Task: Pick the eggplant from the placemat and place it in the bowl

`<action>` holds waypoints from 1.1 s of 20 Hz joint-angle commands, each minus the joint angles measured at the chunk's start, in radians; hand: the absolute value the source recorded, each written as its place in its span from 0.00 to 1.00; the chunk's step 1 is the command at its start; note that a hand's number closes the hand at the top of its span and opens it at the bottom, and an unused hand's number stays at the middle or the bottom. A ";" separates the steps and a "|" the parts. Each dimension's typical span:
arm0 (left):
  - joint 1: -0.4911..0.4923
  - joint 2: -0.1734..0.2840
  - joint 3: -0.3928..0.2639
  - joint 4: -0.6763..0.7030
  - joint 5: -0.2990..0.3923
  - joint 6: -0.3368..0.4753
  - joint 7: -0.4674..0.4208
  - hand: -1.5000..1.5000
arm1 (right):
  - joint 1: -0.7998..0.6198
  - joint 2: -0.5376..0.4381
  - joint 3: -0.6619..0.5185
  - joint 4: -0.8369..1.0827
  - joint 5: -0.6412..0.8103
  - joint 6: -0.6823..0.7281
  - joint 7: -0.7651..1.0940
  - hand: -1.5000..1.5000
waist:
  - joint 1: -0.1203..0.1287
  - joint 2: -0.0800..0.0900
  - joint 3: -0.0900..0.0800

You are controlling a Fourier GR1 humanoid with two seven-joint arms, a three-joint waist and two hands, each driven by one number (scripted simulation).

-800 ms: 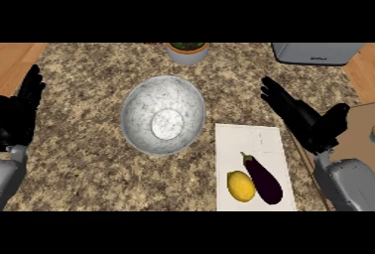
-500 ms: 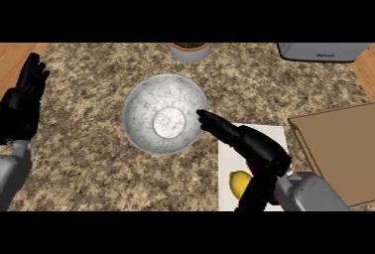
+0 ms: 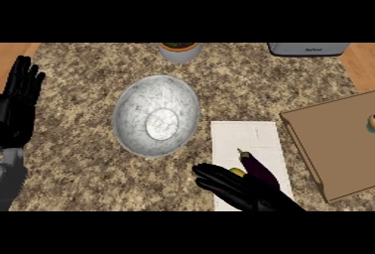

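Purple eggplant point(image 3: 258, 168) on placemat point(image 3: 249, 136), right hand point(image 3: 238, 188) beside it, fingers straight, spread.

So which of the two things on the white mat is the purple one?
The eggplant, long and dark purple; the other is yellow, mostly hidden by the right hand.

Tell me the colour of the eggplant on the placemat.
Dark purple with a small green stem, seen in the head view: eggplant on the white placemat.

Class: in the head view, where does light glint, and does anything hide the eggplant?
Head view: even light; a pale glint sits in the speckled grey bowl; the black right hand partly covers the dark purple eggplant on the white placemat.
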 commanded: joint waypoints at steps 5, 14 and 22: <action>0.028 -0.012 0.011 -0.025 -0.005 -0.024 -0.009 0.50 | 0.055 -0.249 -0.088 -0.263 0.203 0.018 0.073 0.00 | -0.005 0.006 -0.001; 0.005 -0.001 0.031 -0.035 0.002 -0.041 0.016 0.50 | -0.109 -0.511 -0.221 -0.352 0.133 0.351 0.391 0.00 | 0.015 0.010 -0.002; 0.024 -0.049 0.026 -0.079 -0.022 -0.020 0.036 0.50 | -0.196 -0.574 -0.237 -0.327 0.079 0.611 0.415 0.00 | 0.019 0.013 0.000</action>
